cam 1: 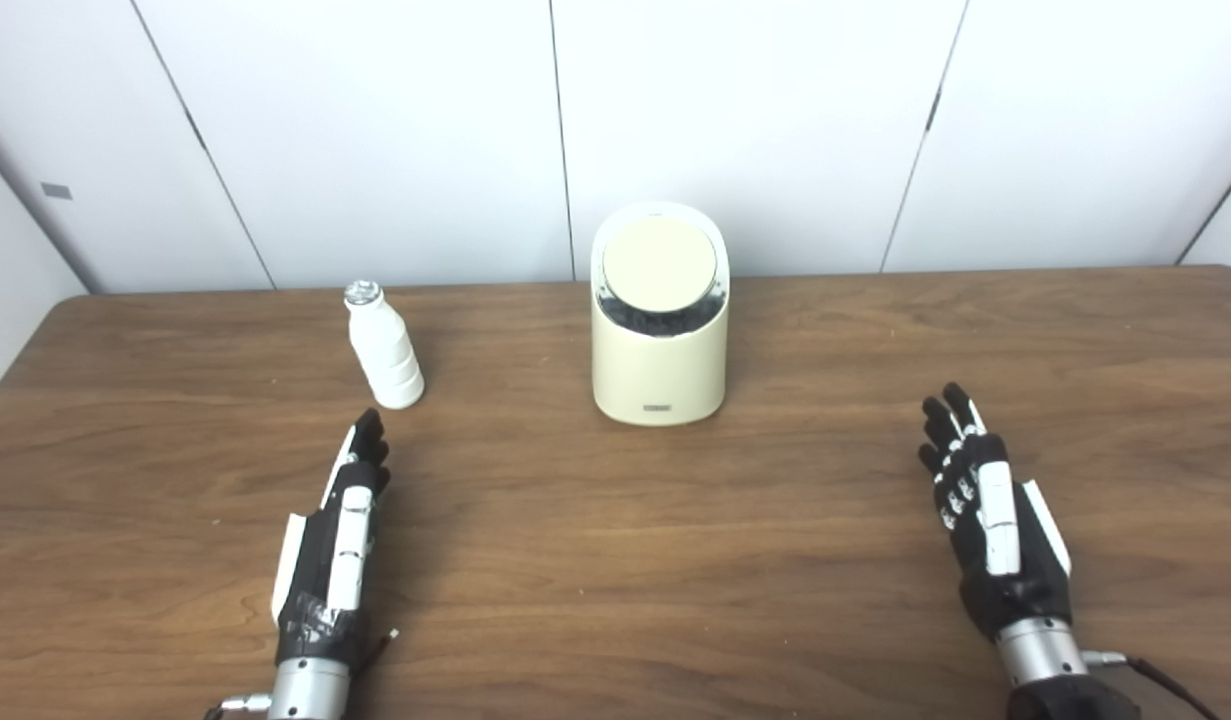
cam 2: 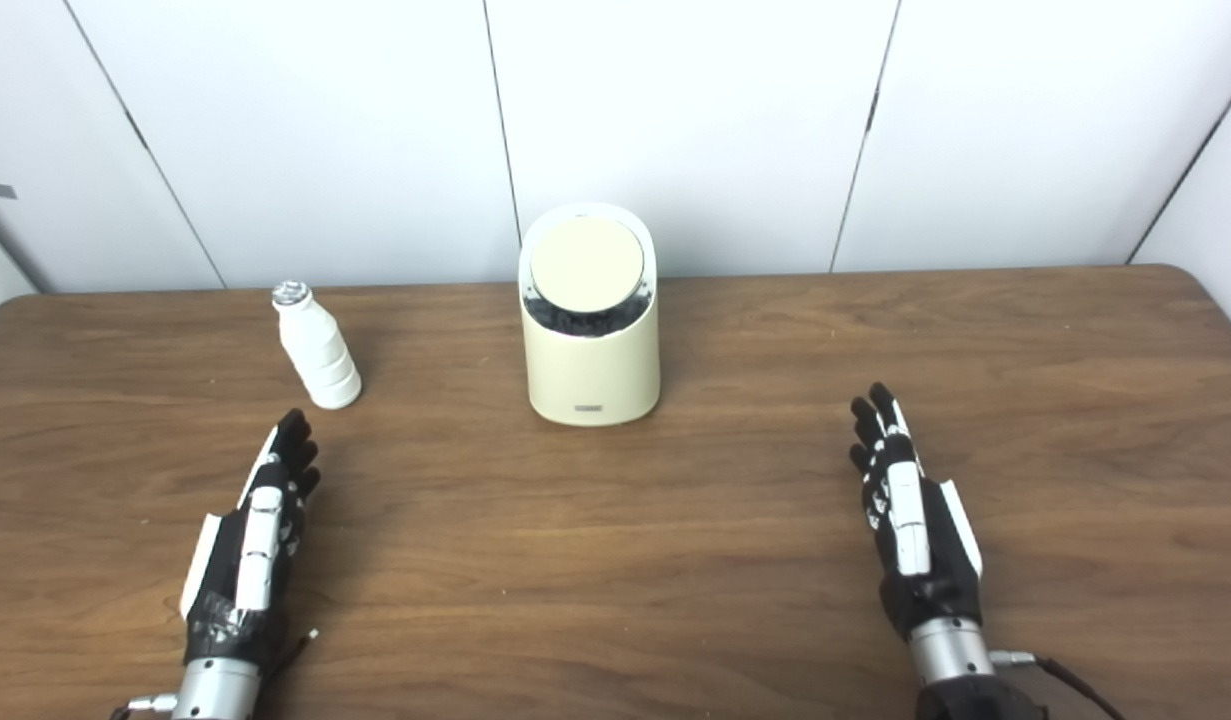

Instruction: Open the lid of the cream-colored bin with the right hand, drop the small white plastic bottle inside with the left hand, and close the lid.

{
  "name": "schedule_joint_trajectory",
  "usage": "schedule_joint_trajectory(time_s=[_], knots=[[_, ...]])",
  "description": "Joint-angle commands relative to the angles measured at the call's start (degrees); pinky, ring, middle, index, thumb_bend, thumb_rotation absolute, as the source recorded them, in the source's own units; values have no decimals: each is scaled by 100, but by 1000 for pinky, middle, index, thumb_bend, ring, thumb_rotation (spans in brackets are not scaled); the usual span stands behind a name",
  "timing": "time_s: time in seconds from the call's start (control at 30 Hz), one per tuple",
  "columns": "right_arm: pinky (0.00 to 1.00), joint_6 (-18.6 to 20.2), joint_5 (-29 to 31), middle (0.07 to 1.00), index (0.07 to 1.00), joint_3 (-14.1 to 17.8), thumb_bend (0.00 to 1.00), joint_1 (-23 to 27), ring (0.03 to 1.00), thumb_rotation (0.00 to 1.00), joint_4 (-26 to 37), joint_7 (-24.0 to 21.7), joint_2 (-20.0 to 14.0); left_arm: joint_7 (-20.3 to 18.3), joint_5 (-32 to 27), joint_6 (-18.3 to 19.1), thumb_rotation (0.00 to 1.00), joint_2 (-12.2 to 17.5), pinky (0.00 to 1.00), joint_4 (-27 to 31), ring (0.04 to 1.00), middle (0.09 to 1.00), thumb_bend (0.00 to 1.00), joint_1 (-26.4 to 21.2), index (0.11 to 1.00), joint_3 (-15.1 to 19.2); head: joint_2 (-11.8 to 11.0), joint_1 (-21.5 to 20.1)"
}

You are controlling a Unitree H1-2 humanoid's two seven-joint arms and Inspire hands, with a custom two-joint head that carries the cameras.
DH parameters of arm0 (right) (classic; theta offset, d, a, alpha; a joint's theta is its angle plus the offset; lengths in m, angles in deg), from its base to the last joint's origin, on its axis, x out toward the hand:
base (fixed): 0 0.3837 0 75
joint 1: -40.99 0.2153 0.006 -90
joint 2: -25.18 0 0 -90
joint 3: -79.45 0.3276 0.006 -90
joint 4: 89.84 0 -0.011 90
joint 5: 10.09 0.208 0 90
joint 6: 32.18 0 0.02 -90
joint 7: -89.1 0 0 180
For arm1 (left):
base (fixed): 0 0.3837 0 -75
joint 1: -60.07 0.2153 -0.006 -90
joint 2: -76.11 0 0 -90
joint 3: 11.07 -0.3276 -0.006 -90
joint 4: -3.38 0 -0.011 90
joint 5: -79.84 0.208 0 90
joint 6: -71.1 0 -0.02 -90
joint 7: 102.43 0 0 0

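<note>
Left eye view and right eye view show the same brown wooden desk (cam 1: pixel 615 560) from spots a little apart, with white wall panels (cam 1: pixel 375 130) behind its far edge

A cream-colored bin (cam 1: pixel 659 345) stands upright near the middle of the far edge. Its round lid (cam 1: pixel 659 263) sits on top, tilted toward the robot, and it looks shut. A dark band shows just under the lid's front rim. A small dark label is low on the bin's front

To the left of the bin, also near the far edge, a small white plastic bottle (cam 1: pixel 385 348) stands on the desk. It has ridges on its lower body and a shiny silver cap (cam 1: pixel 363 292). The bottle and the bin are well apart and do not touch

The left hand (cam 1: pixel 337 540) comes in from the near edge on the left side. Its black and white fingers (cam 1: pixel 369 440) are stretched out straight and hold nothing. The fingertips point toward the bottle and are near it, but they do not touch it

The right hand (cam 1: pixel 985 510) comes in from the near edge on the right side. Its fingers (cam 1: pixel 947 415) are also stretched out, a little spread, and hold nothing. It is well apart from the bin, off to the bin's right and closer to the near edge
</note>
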Motion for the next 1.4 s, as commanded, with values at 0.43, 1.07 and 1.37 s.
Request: schedule_joint_trajectory(time_s=[0.43, 1.07, 1.37], knots=[[1000, 29, 4, 968, 990, -9, 599, 51, 1000, 1000, 91, 16, -23, 17, -32, -47, 961, 10, 1000, -114, 1000, 1000, 382, 12, 1000, 7, 17, 1], [982, 325, -657, 958, 973, -216, 708, 443, 962, 789, 349, 173, -108, 108, 131, -219, 951, -59, 1000, -407, 1000, 1000, 405, -67, 1000, -14, -156, 3], [909, 989, -1057, 942, 964, -308, 817, 1230, 948, 635, 714, 219, -241, 189, 182, -73, 944, -127, 1000, -412, 1000, 1000, 400, -93, 1000, -16, -157, -31]])
